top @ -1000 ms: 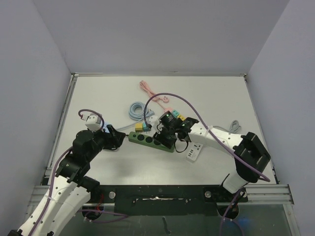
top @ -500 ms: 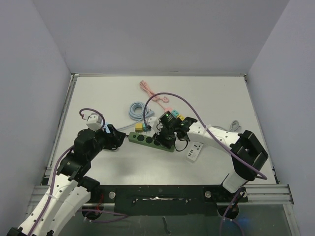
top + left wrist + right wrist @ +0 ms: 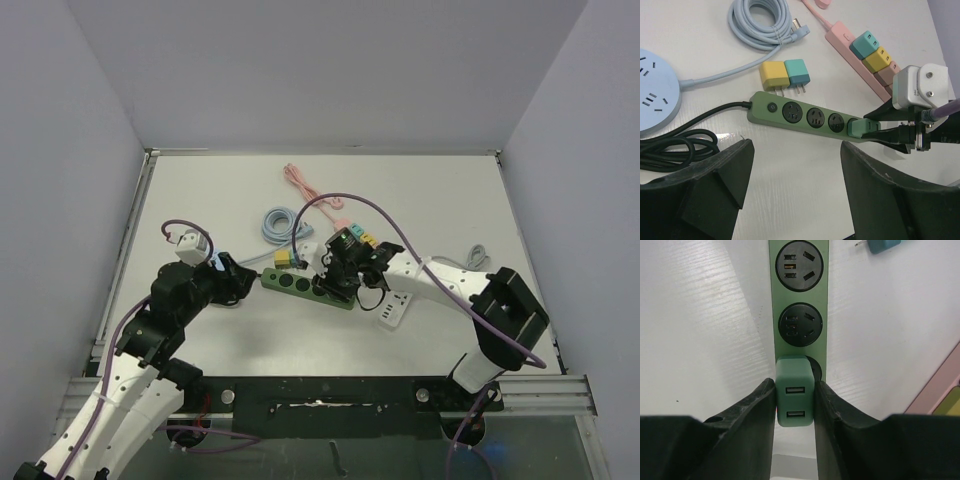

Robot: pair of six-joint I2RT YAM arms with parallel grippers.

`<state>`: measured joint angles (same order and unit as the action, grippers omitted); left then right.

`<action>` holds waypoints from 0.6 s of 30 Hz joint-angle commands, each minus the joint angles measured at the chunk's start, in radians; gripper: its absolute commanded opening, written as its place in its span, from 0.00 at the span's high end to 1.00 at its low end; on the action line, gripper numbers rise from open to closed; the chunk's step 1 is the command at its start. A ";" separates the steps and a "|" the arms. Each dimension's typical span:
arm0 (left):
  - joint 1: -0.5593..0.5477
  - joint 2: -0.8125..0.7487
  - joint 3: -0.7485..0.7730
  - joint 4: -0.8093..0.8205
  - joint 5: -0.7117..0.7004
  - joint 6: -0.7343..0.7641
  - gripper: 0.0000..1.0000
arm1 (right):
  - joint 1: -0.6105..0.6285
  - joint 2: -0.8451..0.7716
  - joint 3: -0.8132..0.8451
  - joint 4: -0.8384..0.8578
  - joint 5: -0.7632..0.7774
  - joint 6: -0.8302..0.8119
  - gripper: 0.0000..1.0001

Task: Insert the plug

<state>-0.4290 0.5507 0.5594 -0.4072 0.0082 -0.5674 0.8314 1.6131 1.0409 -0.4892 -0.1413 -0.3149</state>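
A dark green power strip [image 3: 305,287] lies mid-table; it also shows in the left wrist view [image 3: 800,116] and the right wrist view [image 3: 799,305]. My right gripper [image 3: 795,400] is shut on a green USB plug [image 3: 795,399], which sits over the strip's end socket; it also shows in the left wrist view [image 3: 856,127]. Three sockets beyond it are free. My right gripper appears in the top view [image 3: 340,275] at the strip's right end. My left gripper [image 3: 236,284] is open and empty, near the strip's left end, its fingers [image 3: 720,175] over bare table.
A yellow plug [image 3: 773,76] and a teal plug [image 3: 797,73] lie behind the strip. A pink strip [image 3: 860,57] holds several coloured plugs. A coiled blue cable [image 3: 760,22], a round blue socket hub [image 3: 652,102], a black cord [image 3: 680,145] and a white strip [image 3: 392,310] lie around.
My right gripper has shifted slightly with the green plug at the strip's right end. The left arm has barely moved.
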 commanded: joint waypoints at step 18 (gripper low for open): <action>0.006 -0.011 0.033 0.054 -0.007 -0.001 0.30 | 0.022 0.192 -0.171 -0.044 0.199 -0.006 1.00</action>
<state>-0.4290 0.5446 0.5594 -0.4076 0.0074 -0.5655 0.8211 1.6321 1.0382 -0.4808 -0.1780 -0.2920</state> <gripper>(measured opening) 0.698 0.312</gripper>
